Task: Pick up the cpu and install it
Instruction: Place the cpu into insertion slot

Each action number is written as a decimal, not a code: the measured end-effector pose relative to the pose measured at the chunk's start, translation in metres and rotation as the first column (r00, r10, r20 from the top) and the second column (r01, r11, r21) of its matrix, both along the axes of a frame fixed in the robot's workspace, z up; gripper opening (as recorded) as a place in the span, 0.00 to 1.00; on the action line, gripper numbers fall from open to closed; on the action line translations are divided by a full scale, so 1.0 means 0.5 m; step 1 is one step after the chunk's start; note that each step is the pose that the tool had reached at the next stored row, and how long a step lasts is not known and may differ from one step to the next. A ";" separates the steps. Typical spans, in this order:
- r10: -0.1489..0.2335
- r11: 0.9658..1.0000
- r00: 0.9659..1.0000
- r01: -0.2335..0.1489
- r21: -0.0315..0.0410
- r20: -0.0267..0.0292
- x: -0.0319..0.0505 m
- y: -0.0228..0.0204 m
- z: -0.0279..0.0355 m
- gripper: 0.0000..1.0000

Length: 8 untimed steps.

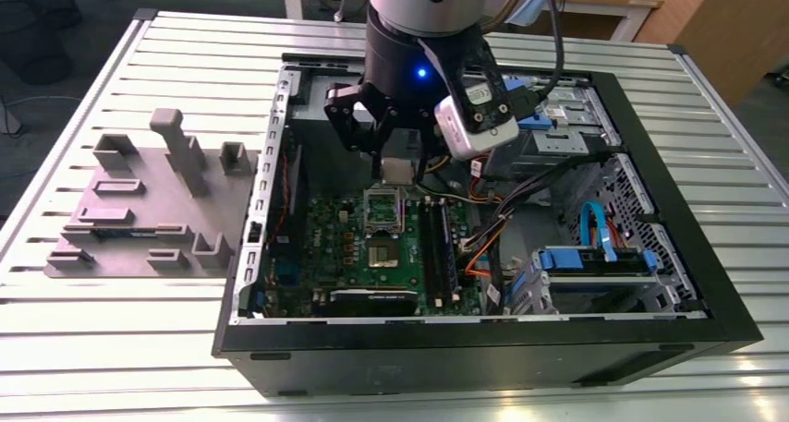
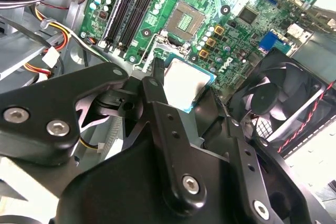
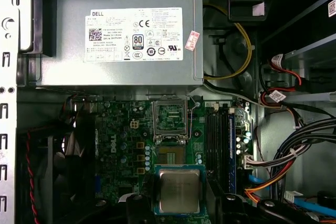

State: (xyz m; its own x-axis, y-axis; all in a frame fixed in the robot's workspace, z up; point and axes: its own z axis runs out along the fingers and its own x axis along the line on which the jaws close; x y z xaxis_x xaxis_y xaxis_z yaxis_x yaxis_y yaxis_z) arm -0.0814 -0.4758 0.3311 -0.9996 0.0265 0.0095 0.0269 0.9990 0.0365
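Note:
The cpu point(image 1: 397, 171), a flat square chip with a silver metal top, hangs level inside the open computer case point(image 1: 641, 339). My gripper point(image 1: 397, 166) is shut on it, a black finger point(image 2: 154, 88) on each side. In both wrist views the cpu point(image 2: 185, 82) point(image 3: 179, 190) is above the green motherboard point(image 3: 121, 145), clear of it. The processor socket point(image 3: 172, 156) point(image 2: 188, 20) lies bare just beyond the chip, with its metal load plate point(image 3: 170, 118) folded back. In the exterior view the socket point(image 1: 382, 215) is a little below the gripper.
A grey power supply point(image 3: 121, 40) fills the case end past the socket. Black memory sticks point(image 3: 223, 145) and bundled cables point(image 3: 294, 156) flank one side, a black fan point(image 2: 278, 98) the other. Outside the case, at the exterior view's left, a grey fixture plate point(image 1: 136, 228) carries upright blocks.

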 end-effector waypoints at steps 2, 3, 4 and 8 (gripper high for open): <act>0.000 1.000 1.000 0.000 -0.002 0.000 0.000 0.0000 0.000 0.47; 0.000 1.000 1.000 0.000 -0.002 0.000 0.000 -0.0001 0.000 0.47; 0.000 1.000 1.000 0.000 -0.002 0.000 0.000 0.0000 -0.001 0.47; 0.000 1.000 1.000 0.000 -0.002 0.000 0.000 0.0000 -0.002 0.47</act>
